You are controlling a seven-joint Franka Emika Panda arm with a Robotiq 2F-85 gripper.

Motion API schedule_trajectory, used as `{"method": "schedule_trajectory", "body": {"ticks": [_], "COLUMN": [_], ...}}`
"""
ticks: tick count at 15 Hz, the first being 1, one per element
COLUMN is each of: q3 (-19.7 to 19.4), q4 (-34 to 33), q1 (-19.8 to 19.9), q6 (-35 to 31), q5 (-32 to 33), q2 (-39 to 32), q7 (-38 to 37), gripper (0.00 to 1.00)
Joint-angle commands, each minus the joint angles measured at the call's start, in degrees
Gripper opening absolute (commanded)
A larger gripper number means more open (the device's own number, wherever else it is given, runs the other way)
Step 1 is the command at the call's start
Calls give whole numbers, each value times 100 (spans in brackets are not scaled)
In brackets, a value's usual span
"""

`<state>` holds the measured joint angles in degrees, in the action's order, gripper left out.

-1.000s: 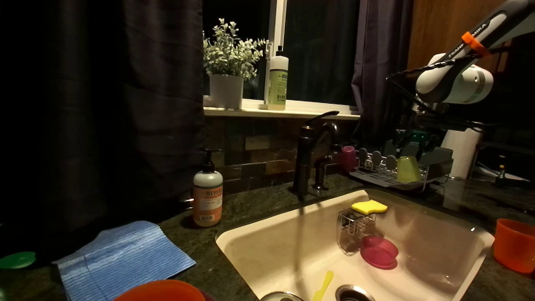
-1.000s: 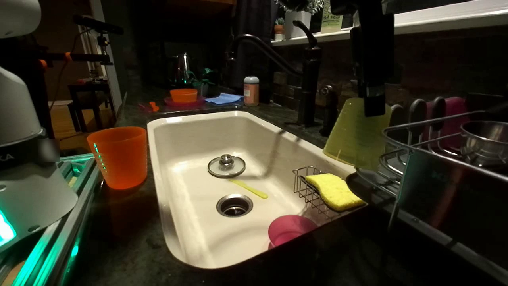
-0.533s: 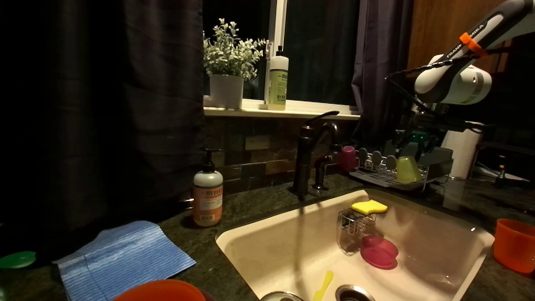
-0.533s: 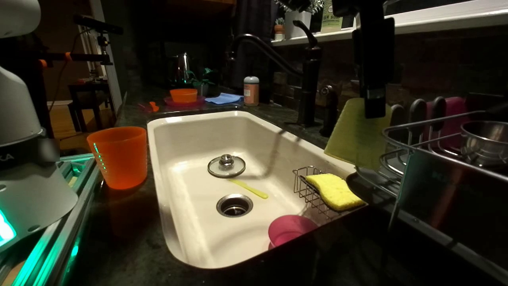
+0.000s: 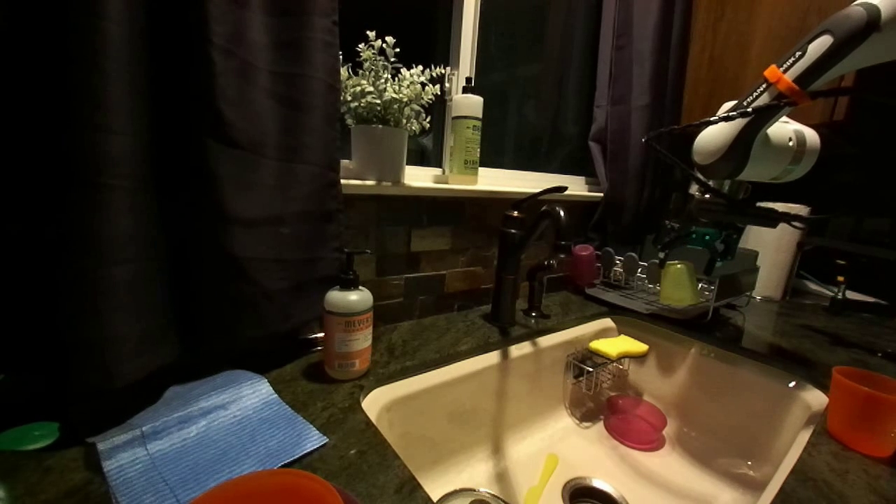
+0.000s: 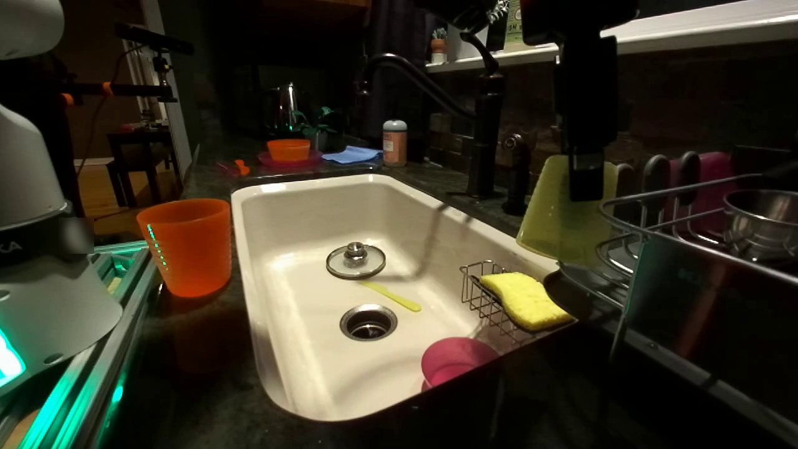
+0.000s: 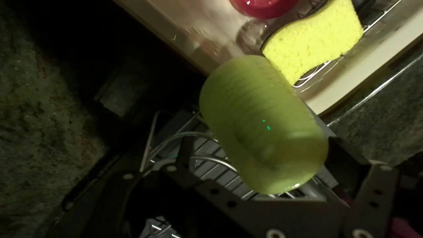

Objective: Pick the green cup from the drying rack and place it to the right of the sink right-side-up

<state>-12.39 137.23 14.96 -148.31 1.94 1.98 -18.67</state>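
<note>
Along the bench, beside the cream sink, sits the drying rack. Over it the end effector, jaws spread wide and gripping nothing, straddles the green cup, which leans rim-down on the rack. Nearby lies a yellow sponge.

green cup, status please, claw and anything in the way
Claw open, no grip, gap showing on one side. Target green cup upside down on drying rack. Grey prongs close beside it, might snag on lifting.
</note>
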Motion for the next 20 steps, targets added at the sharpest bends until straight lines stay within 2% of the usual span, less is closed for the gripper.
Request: {"method": "schedule_trajectory", "body": {"ticks": [1, 2, 3, 5, 8, 13, 20], "q3": [-39, -39, -40, -40, -28, -20, 87], "q4": [-79, -89, -94, -103, -133, -136, 48], "q1": [-42, -45, -46, -48, -76, -97, -142], "q6": [120, 129, 123, 109, 107, 175, 570], "q5": [-208, -240, -266, -303, -351, -413, -409], "q2": [-119, -133, -145, -157, -131, 1, 755], "q7": [112, 120, 120, 116, 119, 110, -115], "gripper": [100, 94, 74, 69, 49, 45, 45]}}
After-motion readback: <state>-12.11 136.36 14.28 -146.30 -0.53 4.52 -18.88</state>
